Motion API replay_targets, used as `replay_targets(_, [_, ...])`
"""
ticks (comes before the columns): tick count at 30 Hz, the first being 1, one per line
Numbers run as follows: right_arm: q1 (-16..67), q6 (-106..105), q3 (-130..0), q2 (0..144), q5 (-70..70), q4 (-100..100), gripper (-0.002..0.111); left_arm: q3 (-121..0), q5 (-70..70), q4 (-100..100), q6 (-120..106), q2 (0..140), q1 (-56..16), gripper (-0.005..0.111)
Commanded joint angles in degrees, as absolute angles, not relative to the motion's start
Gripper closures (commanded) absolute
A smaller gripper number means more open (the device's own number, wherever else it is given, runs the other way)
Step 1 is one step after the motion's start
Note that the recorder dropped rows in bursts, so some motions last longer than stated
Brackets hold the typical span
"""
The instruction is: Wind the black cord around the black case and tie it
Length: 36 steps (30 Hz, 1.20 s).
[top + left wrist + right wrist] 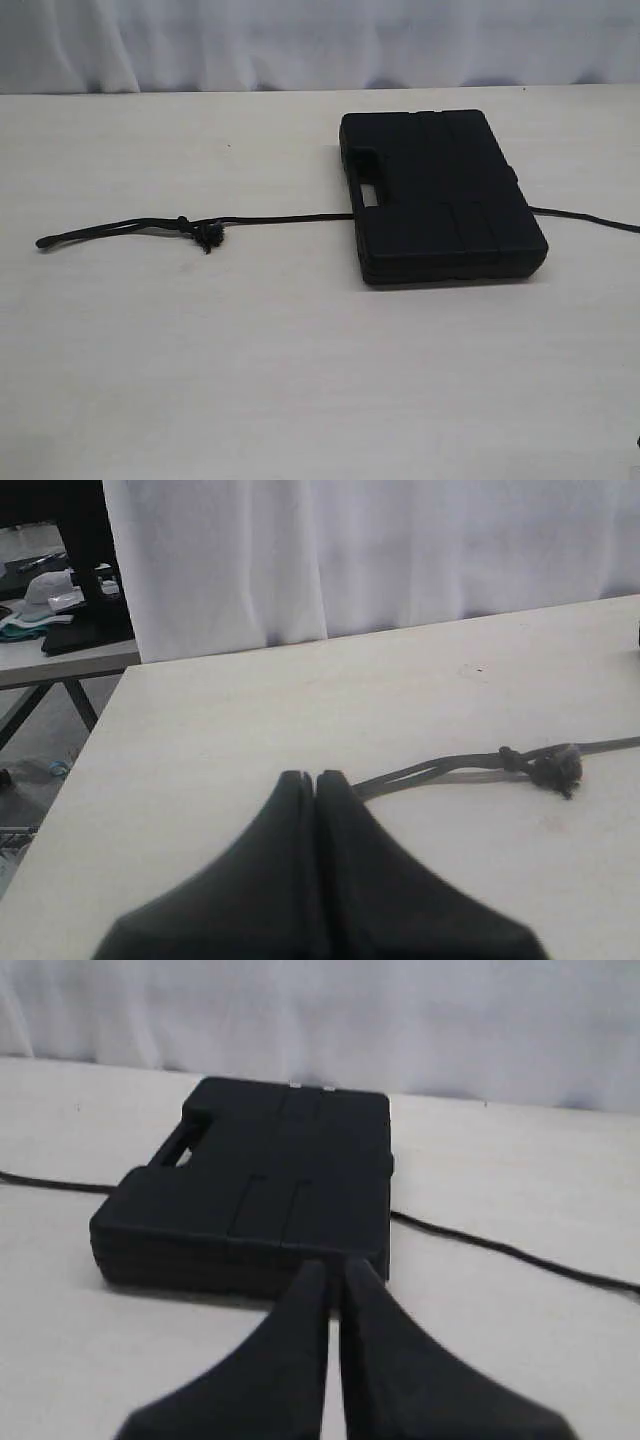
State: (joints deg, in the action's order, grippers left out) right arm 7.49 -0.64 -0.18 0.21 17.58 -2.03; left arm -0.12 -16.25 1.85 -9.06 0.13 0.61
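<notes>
The black case (440, 195) lies flat on the pale table (250, 380), ribbed face up, with its handle slot turned toward my left side. It sits on top of the black cord (280, 218). The cord goes in under the handle edge and comes out from under the opposite edge, running on toward my right. I judge it is laid that way so each free stretch can be brought up over the lid from its own side and the two can meet for the tie. Nothing is wrapped yet.

The left stretch is straight as far as the frayed knot (205, 233), then runs doubled to its tip.

My left gripper (315, 777) is empty, with its fingers pressed together. It hovers over bare table with the doubled tip just beside its fingertips and the knot farther along.

My right gripper (335, 1270) is also empty, with its fingers all but touching. It points at the near corner of the case. The right stretch of cord lies off to one side of it, apart from the fingers.
</notes>
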Motion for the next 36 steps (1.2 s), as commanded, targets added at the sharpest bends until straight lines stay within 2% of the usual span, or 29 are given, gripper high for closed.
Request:
replay_targets(1, [7.3, -0.5, 0.0, 0.0, 2.4, -2.6, 0.104, 0.0, -15.6, 2.3, -9.0, 0.0, 0.7, 0.107])
replay_targets(5, [7.3, -0.5, 0.0, 0.0, -20.4, -2.2, 0.104, 0.0, -15.6, 2.3, -9.0, 0.0, 0.7, 0.107])
replay_targets(11, [7.3, -0.5, 0.0, 0.0, -37.8, -1.9, 0.104, 0.0, -15.9, 2.3, -9.0, 0.0, 0.7, 0.107])
replay_targets(15, [7.4, 10.3, 0.0, 0.0, -52.3, -2.9, 0.104, 0.0, -15.9, 2.3, -9.0, 0.0, 0.7, 0.107])
replay_targets(23, [7.4, 12.7, -3.9, 0.0, -54.2, -14.0, 0.104, 0.0, -15.9, 2.3, -9.0, 0.0, 0.7, 0.107])
replay_targets(26, [7.4, 15.6, -8.7, 0.0, -50.4, -15.5, 0.104, 0.0, -15.9, 2.3, -9.0, 0.0, 0.7, 0.107])
replay_targets(32, [7.4, 23.9, -24.0, 7.1, -13.2, -16.2, 0.102, 0.0, -15.9, 2.3, -9.0, 0.0, 0.7, 0.107])
replay_targets(36, [7.4, 23.6, -32.9, 16.3, 4.6, -16.2, 0.081, 0.0, -15.9, 2.3, -9.0, 0.0, 0.7, 0.107])
